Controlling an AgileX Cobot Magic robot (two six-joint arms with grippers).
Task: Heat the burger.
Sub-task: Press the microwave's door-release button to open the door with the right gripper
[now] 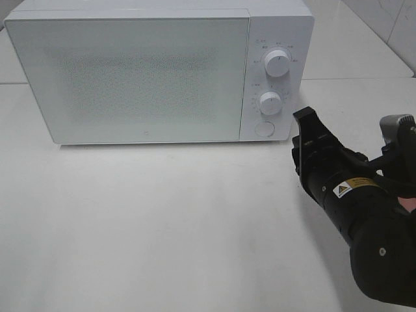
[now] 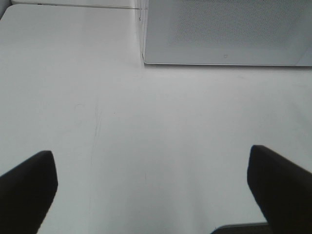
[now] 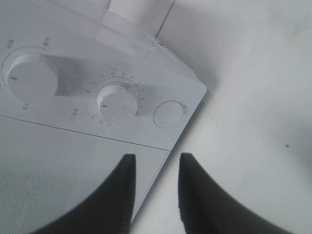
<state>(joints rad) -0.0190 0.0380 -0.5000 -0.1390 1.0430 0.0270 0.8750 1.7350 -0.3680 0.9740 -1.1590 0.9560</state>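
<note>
White counter fills most of what I can see from where I stand, bare and matte, with faint scratches showing under the left arm. Toward its far edge sits a white microwave, its long side running along that edge and its frosted door shut and facing the near edge. On the panel right of the door are an upper knob, a lower knob and a round button beneath them.

I can't spot the burger in any view, so I can't say where it lies or which way it points; nothing shows through the door.

Over the counter's right side, the right gripper hangs just off the microwave's near right corner, tips aimed at the button. Its jaws stand a narrow gap apart with nothing between them. The left gripper hovers over bare counter before the microwave's left end, jaws spread wide, grasping nothing.
</note>
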